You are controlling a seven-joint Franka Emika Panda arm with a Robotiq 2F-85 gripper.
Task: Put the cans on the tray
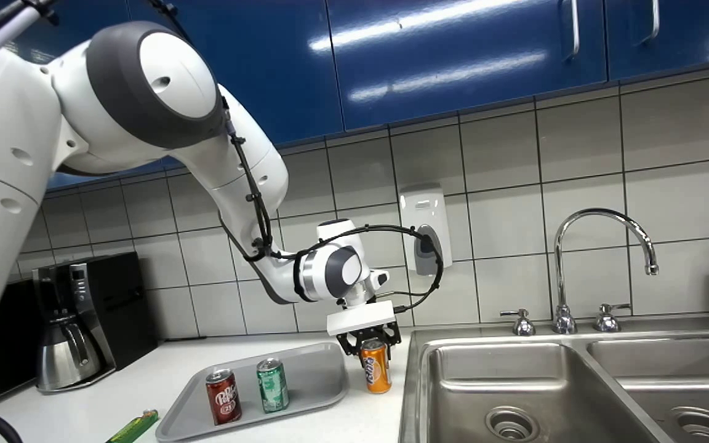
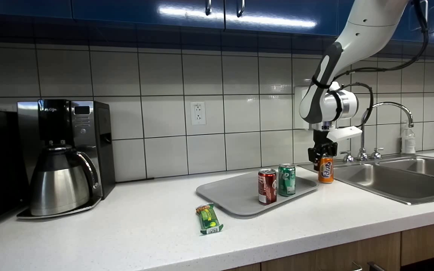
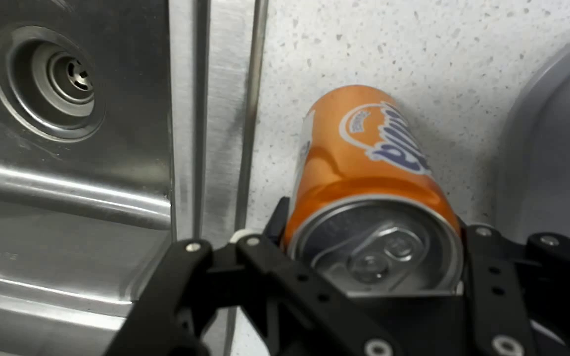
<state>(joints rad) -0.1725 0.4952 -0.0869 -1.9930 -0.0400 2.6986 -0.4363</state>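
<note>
"What's where?"

"In an exterior view: white counter [image 1: 364, 424], lower left of the frame; sink [image 1: 415, 387], lower right; tray [image 1: 309, 374], on the counter; gripper [image 1: 375, 354], low centre, clamped on the orange can [image 1: 376, 369], which stands on the counter. The green can [image 1: 272, 386] and dark red can [image 1: 223, 397] are on the tray."

"How best to finish?"

"I'd lift straight up past the tray's edge, cross left, lower it level."

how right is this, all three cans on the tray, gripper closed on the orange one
Not quite: the wrist view shows the orange can off the tray, between it and the sink. The dark red can and green can are on the tray, and the gripper is closed on the orange one.
</note>
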